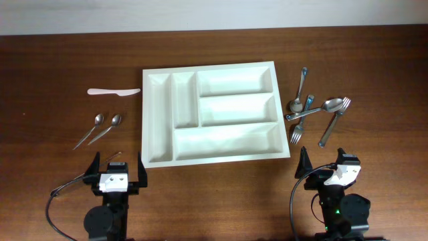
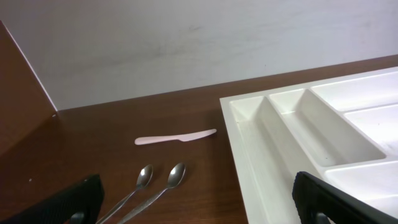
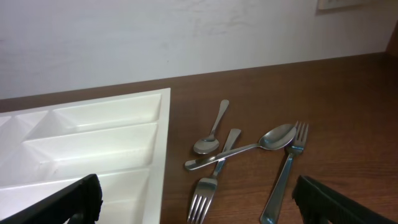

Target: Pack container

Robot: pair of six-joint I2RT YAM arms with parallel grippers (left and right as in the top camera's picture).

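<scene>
The container (image 1: 227, 142) is a white rectangular plastic tray; it lies flat, open side up, slightly skewed; 5 empty compartments: 2 narrow upright at far left, 2 horizontal beside them, 1 long along the near edge.

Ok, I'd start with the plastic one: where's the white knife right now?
Overhead view: the white knife lies on the table left of the container, just beyond the two small spoons.

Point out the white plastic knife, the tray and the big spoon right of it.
White plastic knife (image 1: 114, 91): overhead view, its middle.
Tray (image 1: 227, 142): overhead view, floor of the bottom long compartment.
Big spoon (image 1: 317, 108): overhead view, handle near the bowl.
</scene>
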